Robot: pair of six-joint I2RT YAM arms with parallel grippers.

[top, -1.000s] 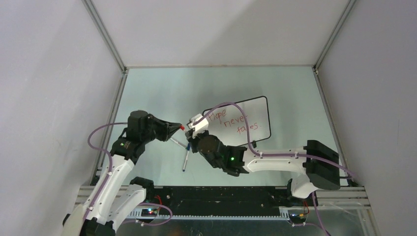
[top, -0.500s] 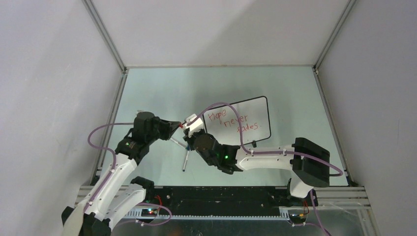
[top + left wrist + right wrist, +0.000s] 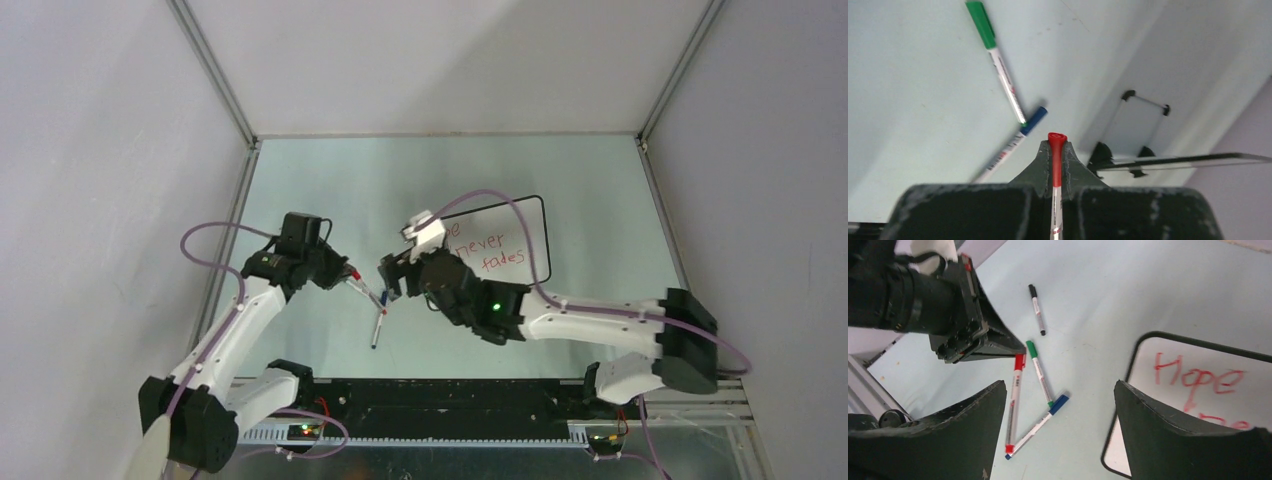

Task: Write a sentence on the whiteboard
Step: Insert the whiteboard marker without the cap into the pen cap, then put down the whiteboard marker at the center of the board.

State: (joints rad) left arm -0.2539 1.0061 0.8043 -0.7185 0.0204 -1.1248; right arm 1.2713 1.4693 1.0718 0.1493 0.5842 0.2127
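Note:
The whiteboard stands right of centre, black-framed. The sentence is in red; "never fades" shows from above, and "Hope" shows in the right wrist view. My left gripper is shut on the capped end of a red marker. That marker slants down to the table, its far end beside a blue marker. My right gripper is open with nothing between its fingers. It hovers above the markers, just left of the board's edge.
A green marker and a blue marker lie touching on the pale table below the grippers. A black marker lies farther off. Grey walls close in the table on three sides.
My right gripper was shut at the left gripper's tip; it has opened and drawn back to the right. The left arm has swung down with the red marker.

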